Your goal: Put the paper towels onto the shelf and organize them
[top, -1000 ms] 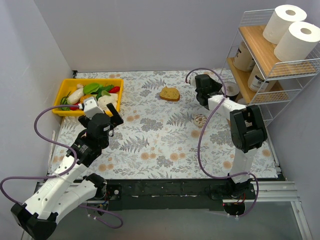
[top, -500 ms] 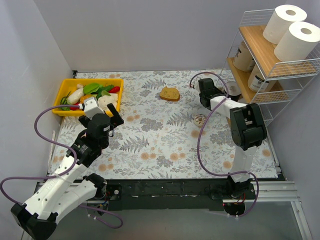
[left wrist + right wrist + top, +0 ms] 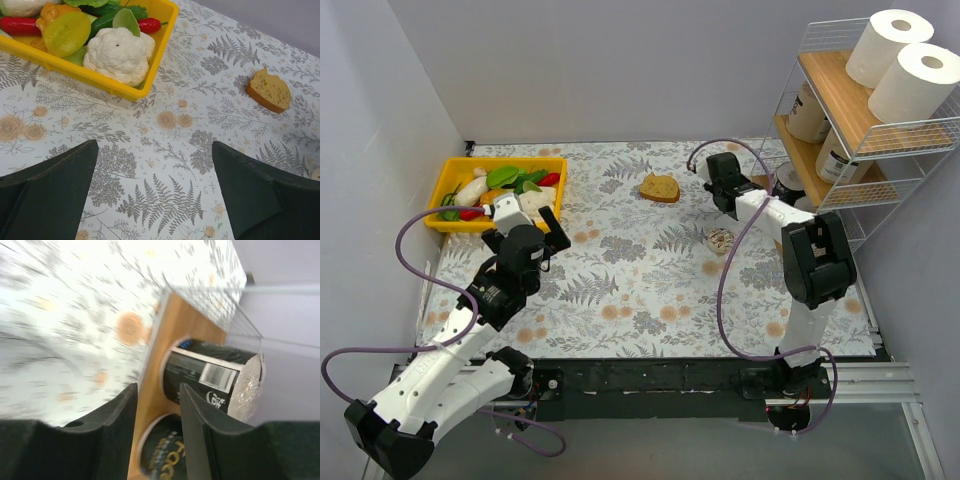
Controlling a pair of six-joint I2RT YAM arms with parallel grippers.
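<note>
The shelf [image 3: 880,140] stands at the far right. Two plain white paper towels [image 3: 890,42] stand on its top board. Two dark-labelled rolls [image 3: 832,155] sit on the middle board, and two more rolls sit on the bottom one. My right gripper [image 3: 728,185] is open and empty just left of the bottom tier. In the right wrist view its fingers [image 3: 157,390] frame the wooden board [image 3: 160,360], with two dark-labelled rolls [image 3: 215,372] behind them. My left gripper [image 3: 528,228] is open and empty over the table [image 3: 155,145].
A yellow bin [image 3: 455,182] of toy vegetables stands at the far left, just beyond my left gripper, and shows in the left wrist view [image 3: 75,70]. A bread slice [image 3: 660,187] lies mid-table. A small round disc [image 3: 720,240] lies below my right gripper.
My right gripper has drawn back a little to the left, away from the shelf's bottom tier. My left arm has shifted slightly. A roll on the bottom tier has shifted slightly.
</note>
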